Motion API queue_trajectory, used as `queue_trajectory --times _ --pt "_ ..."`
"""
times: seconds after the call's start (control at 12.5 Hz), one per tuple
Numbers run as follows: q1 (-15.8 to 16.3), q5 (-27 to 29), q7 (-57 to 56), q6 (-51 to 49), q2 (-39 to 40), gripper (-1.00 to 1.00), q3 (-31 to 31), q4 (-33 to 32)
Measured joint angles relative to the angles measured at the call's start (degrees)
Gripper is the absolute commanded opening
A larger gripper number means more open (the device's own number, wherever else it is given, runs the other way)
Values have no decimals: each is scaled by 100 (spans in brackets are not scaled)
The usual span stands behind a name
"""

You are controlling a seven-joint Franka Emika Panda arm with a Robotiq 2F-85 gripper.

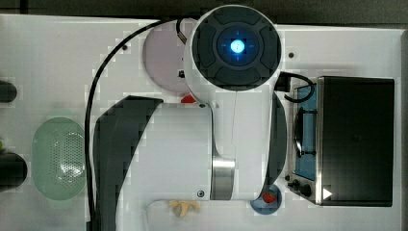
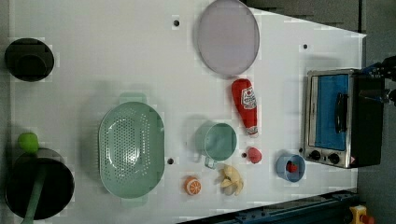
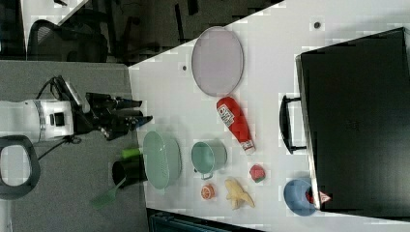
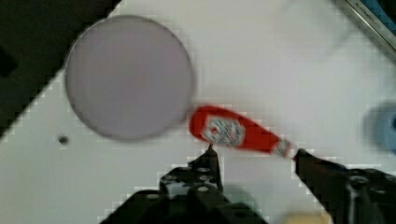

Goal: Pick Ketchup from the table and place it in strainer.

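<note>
Gripper [image 4: 254,151]: closest to my wrist camera; I read its two black fingers as standing apart with nothing between them, their tips hanging over the white table [image 2: 116,56] just beside the Ketchup.
Gripper, right view [image 3: 138,112]: I see it out beyond the table's edge at the right view's left, clear of the strainer.
Ketchup [image 2: 245,106]: red bottle lying flat on its side on the table, label up, cap end toward the left view's bottom; in the wrist view [image 4: 233,134] it lies apart from both fingertips.
Ketchup's neighbours: I find it just beside the lilac plate [image 2: 227,36], with the darker green mug [image 2: 217,142] near its cap end and the toaster oven [image 2: 337,117] to the left view's right.
Strainer [image 2: 131,150]: pale mint oval basket, upright, nothing in it, well apart from the Ketchup at the left view's left.
Small items: orange slice [image 2: 192,185], banana piece [image 2: 231,179] and blue bowl [image 2: 289,167] lie along the left view's bottom edge.
</note>
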Motion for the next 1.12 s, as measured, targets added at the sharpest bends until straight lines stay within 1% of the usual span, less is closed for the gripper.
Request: queue_trajectory --times 0.16,0.24,0.48,0.64,0.88,1.12 --pt "-386 34 0 -618 -547 80 334 -481" --pt "-472 52 0 -747 -809 99 364 -576" --pt "-562 26 -75 -685 -1261 100 391 -504" --pt "-564 18 -122 -588 -1204 100 425 -487" --pt "-594 62 -546 -94 -766 100 549 -744" --pt "-592 67 -1475 569 -60 100 596 -1203"
